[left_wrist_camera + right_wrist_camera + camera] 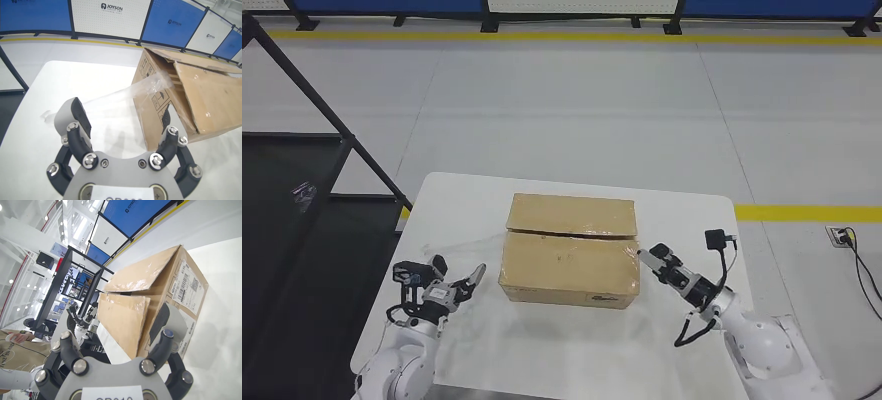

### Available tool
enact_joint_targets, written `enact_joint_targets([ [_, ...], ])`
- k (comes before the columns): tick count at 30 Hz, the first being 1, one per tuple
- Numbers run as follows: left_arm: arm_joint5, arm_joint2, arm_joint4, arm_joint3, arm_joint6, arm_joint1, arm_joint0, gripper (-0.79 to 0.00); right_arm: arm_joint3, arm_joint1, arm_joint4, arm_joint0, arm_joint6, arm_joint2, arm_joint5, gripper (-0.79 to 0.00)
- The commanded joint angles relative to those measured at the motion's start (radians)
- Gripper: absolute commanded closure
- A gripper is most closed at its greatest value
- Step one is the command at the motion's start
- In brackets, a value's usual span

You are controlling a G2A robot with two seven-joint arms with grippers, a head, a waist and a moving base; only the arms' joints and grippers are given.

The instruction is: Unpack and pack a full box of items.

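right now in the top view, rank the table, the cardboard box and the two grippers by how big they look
1. table
2. cardboard box
3. left gripper and right gripper: both small and about alike, so I won't rank one over the other

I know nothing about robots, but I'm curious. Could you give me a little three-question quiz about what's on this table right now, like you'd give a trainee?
1. True or false: the cardboard box has its top flaps standing straight up, wide open.
2. What trails from the box's end toward the left gripper? A) a strip of clear tape B) a red rope C) a blue cloth
3. Fill in: the shipping label is on the box end facing the ___ gripper.

Key:
1. False. The flaps lie folded down, with a narrow gap along the seam.
2. A.
3. Right. The label faces the right gripper.
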Motion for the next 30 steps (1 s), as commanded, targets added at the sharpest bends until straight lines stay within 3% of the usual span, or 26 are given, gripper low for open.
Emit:
enact_joint_targets([
  [1,-0.007,-0.028,-0.011,-0.022,0.002,0.003,0.027,-0.785,0.022,-0.001,0.0,0.03,0.016,-0.012,0.001,-0.785],
  [9,-0.024,-0.076,-0.016,-0.087,0.015,0.008,0.093,-0.785,0.128,-0.001,0.054,0.123,0.089,-0.043,-0.047,-0.785],
  [17,-0.011,-0.067,-0.014,-0.084,0.012,0.005,0.08,-0.785,0.232,-0.001,0.175,0.188,0.174,-0.059,-0.109,-0.785],
  [24,-0.016,-0.06,-0.015,-0.068,0.011,0.004,0.064,-0.785,0.262,0.008,0.35,0.185,0.298,-0.04,-0.23,-0.785],
  [30,-0.021,-0.055,-0.015,-0.072,0.015,0.002,0.06,-0.785,0.2,0.025,0.481,0.14,0.432,-0.007,-0.314,-0.785],
])
